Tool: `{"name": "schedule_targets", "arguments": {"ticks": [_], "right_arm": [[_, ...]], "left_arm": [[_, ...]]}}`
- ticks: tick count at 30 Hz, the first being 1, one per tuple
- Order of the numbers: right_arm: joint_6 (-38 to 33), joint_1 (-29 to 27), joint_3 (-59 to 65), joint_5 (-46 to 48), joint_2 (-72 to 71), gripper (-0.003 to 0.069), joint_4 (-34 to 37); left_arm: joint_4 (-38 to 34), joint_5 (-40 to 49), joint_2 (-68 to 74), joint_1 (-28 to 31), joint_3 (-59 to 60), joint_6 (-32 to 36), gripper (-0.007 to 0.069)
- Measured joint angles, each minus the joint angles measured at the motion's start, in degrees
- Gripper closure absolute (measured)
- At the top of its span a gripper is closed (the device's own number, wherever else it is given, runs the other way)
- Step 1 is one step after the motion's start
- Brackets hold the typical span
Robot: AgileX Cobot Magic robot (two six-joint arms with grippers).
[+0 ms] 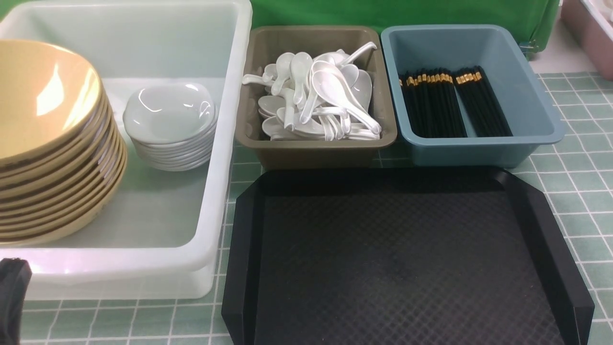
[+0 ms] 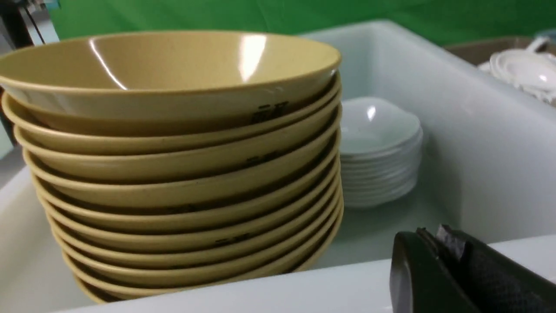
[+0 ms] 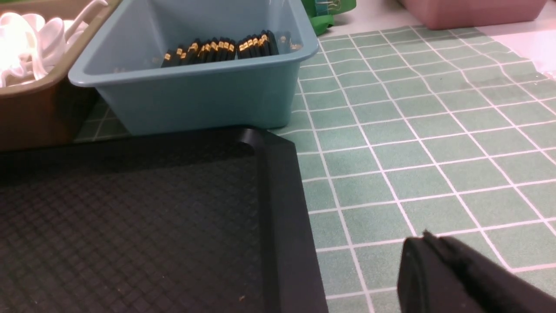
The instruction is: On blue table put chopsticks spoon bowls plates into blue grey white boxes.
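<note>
Resting closed, both grippers [image 2: 438,243] hold nothing; chopsticks [image 1: 433,103], spoons [image 1: 330,96], bowls [image 1: 43,96] and plates [image 1: 170,115] sit boxed, so sorting is apparently finished.

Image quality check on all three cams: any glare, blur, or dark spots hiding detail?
Front view: bright glare streaks on the top tan bowl, fairly sharp overall, black tray dark but its texture readable. Left wrist view: soft, with the white bowls and background blurred, highlights on the tan rim. Right wrist view: spoons washed out, near end effector dark and soft.
</note>
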Motion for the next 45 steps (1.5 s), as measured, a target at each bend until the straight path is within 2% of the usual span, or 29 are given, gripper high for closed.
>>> {"name": "schedule_targets", "arguments": {"ticks": [2,6,10,18,45], "right_arm": [[0.0,0.0,0.0,0.0,0.0,0.0612,0.0],[0.0,0.0,0.0,0.0,0.0,0.0612,0.0],[0.0,0.0,0.0,0.0,0.0,0.0610,0.0],[0.0,0.0,0.0,0.0,0.0,0.0610,0.0],[0.0,0.0,0.0,0.0,0.0,0.0603,0.0]], "left_arm": [[0.0,-1.4,-1.3,0.0,0.9,-1.4,0.0622],[0.0,1.9,-2.5,0.5,0.9,-3.9,0.0622],[0.1,6.1,-2.6,3.9,0.9,-6.4,0.0622],[0.2,13.6,-2.6,6.0,0.9,-7.1,0.0622],[0.1,14.0,-2.7,6.0,0.9,-7.8,0.0622]]}}
